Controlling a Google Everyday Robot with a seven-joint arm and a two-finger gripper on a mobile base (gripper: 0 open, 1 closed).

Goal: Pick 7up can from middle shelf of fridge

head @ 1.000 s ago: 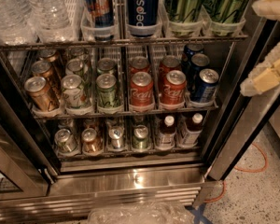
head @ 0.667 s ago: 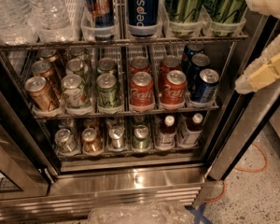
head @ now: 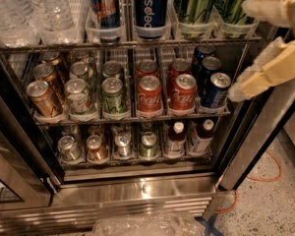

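Observation:
The fridge [head: 137, 193] stands open in front of me. Its middle shelf [head: 132, 118] is a wire rack with lanes of soda cans. The 7up can [head: 78, 98], pale silver-white with green streaks, stands upright at the front of the second lane from the left. It is between a copper-brown can [head: 42, 98] and a darker green can [head: 113, 95]. My gripper [head: 240, 50] is at the right edge, level with the top and middle shelves, in front of the right door frame. Its two pale fingers are spread apart and hold nothing. It is far right of the 7up can.
Red cola cans [head: 150, 96] and blue cans [head: 215, 90] fill the right lanes. The top rack holds water bottles [head: 49, 9] and tall cans [head: 150, 9]. The bottom rack holds small cans and capped bottles [head: 174, 139]. An orange cable [head: 270, 173] lies on the floor at the right.
My gripper has moved a little to the left, toward the fridge's right side. The cans have not moved.

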